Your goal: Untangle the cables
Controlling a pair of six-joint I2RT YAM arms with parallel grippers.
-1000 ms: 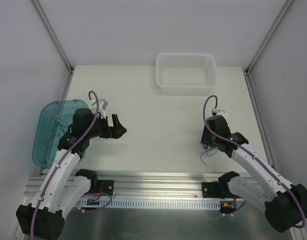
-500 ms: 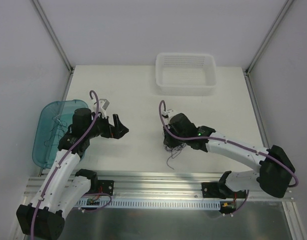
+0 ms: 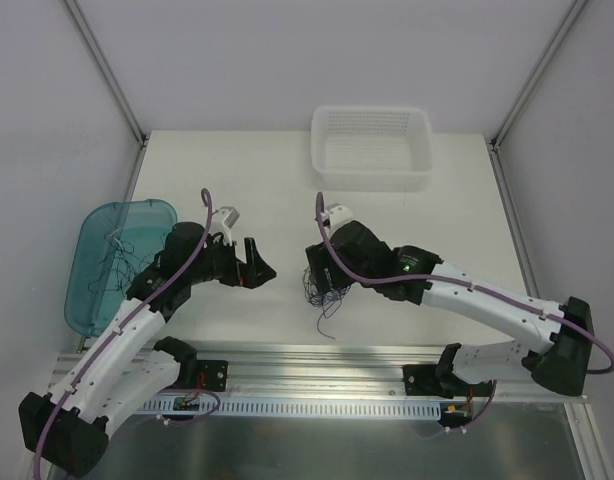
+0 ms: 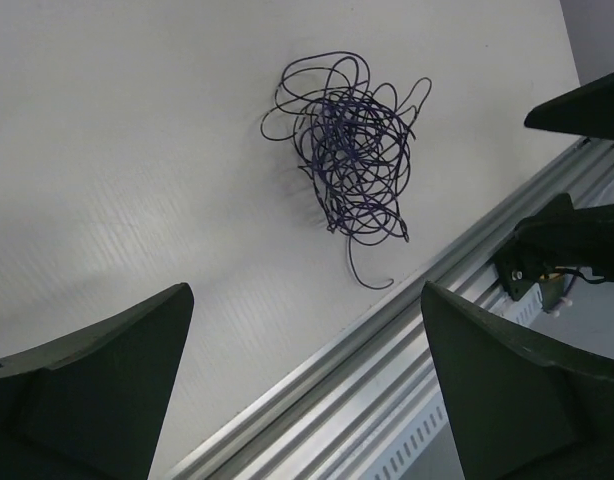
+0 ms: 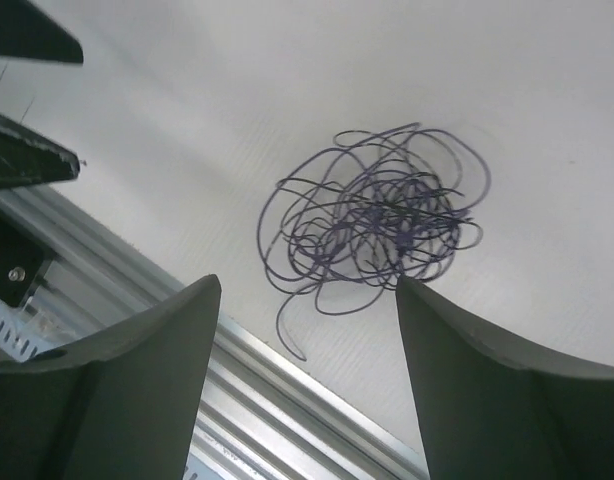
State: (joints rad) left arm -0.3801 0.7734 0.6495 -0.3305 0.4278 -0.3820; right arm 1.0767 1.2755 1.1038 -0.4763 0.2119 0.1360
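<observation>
The cables (image 3: 323,300) are one small clump of thin dark purple wire lying on the white table near its front edge, with one loose tail curling toward the rail. The clump also shows in the left wrist view (image 4: 349,150) and the right wrist view (image 5: 377,222). My right gripper (image 3: 317,283) hovers well above the clump; it is open and empty (image 5: 307,283). My left gripper (image 3: 259,265) is a short way left of the clump, pointing at it, open and empty (image 4: 302,292).
A teal tray (image 3: 92,245) at the table's left edge holds a few thin wires. A white mesh basket (image 3: 372,175) stands at the back centre. An aluminium rail (image 3: 317,355) runs along the front edge, close to the clump's tail.
My right arm swung from the right side to the table's centre, bringing the clump along; the clump now lies under its open jaws. My left arm moved right toward the clump.
</observation>
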